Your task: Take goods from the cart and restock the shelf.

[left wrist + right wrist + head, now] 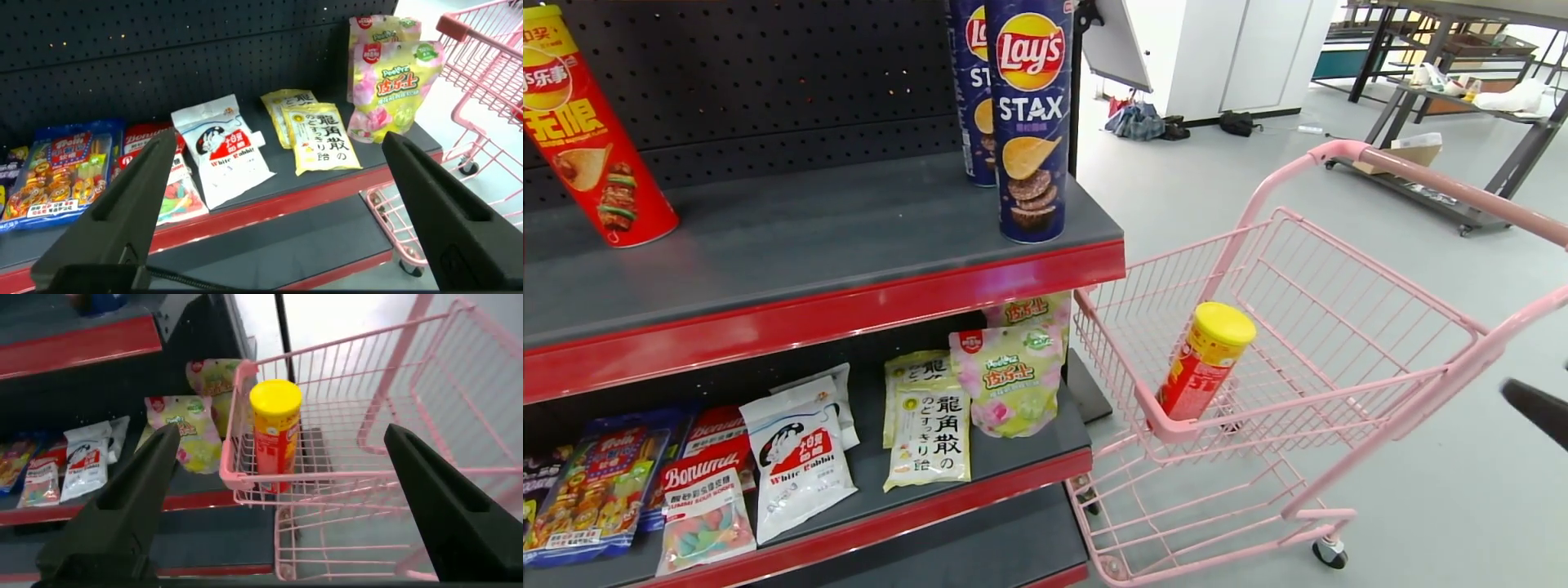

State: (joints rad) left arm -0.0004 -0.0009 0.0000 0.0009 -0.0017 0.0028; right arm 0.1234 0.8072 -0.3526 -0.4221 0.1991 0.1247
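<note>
Red can (1205, 363) with a yellow lid is still in the pink cart (1462, 193). It stands upright in the basket corner nearest the shelf end, against the wire wall. Its label is red with yellow print. Right gripper (282, 506) is above and short of the cart, fingers spread wide and holding nothing. The can sits in line between them but well apart. Left gripper (278, 204) faces the lower shelf, fingers also wide apart and empty. Top shelf (809, 237) holds one red can (584, 131) with a skewer picture at the far left. Two dark blue cans (1029, 122) with chip pictures stand at the right end, one behind the other, with bare board between the red and the blue. The lower shelf has bagged sweets. Left to right: a blue bag (596, 490), a red-and-white candy bag (703, 506), a white bag (225, 151) with a rabbit picture leaning back, and a yellow-white pouch (320, 137) with dark characters. A pink-green pouch (392, 90) stands upright at the cart end with another like it behind.
</note>
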